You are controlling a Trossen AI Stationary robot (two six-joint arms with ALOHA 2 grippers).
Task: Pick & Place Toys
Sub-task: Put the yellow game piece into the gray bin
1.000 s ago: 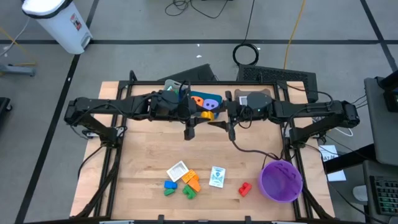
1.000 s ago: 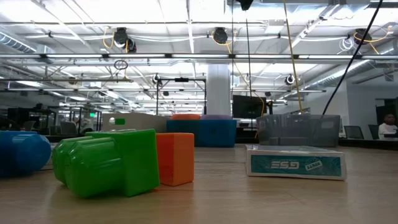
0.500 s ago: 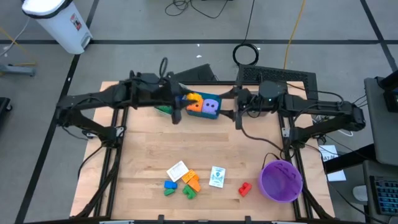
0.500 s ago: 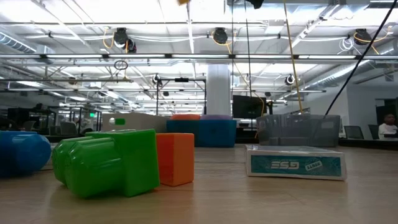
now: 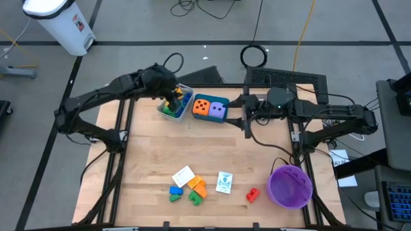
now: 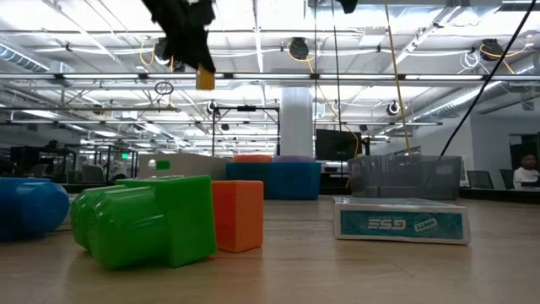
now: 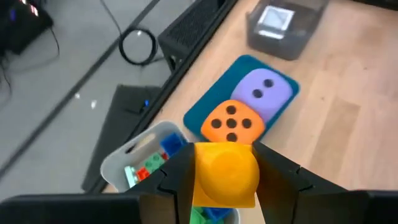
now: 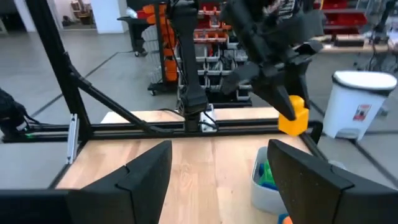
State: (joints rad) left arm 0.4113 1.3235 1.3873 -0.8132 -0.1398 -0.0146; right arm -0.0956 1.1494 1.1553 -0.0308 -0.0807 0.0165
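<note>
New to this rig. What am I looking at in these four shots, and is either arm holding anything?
Two dark robot arms work at a wooden table, sorting toys. One camera looks straight down, one sits at table height, and one rides on each wrist. The left gripper holds a yellow brick over a grey tray that has bricks in it. Beside that tray, an orange die and a purple die sit in a teal tray. The right gripper waits near the dice, jaws open and empty. At the table's near edge lie loose bricks, two picture cards and a purple bowl.
</note>
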